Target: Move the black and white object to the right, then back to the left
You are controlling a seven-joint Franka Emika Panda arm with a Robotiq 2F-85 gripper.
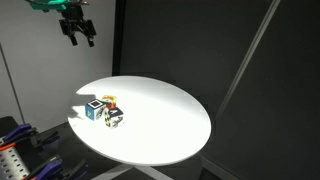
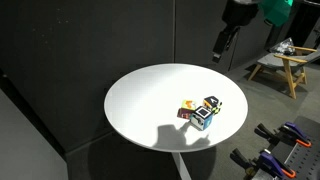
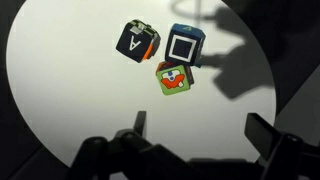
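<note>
The black and white object point(image 3: 135, 42) is a small black cube with a white letter on top and orange edges. It lies on the round white table point(image 3: 70, 90), close to the blue cube with a white face point(image 3: 184, 47). It also shows in both exterior views point(image 1: 115, 117) point(image 2: 212, 103). A small orange-red and green piece point(image 3: 173, 78) lies against the blue cube. My gripper point(image 3: 200, 130) is open and empty, high above the table and well away from the objects, as both exterior views show point(image 1: 77, 30) point(image 2: 222, 45).
The blue cube point(image 1: 95, 108) point(image 2: 203, 118) and the orange-red piece point(image 1: 110, 99) point(image 2: 187, 113) crowd the black and white object. Black panels stand behind the table. A wooden chair point(image 2: 285, 62) and clamps point(image 2: 270, 155) lie beyond the table's edge.
</note>
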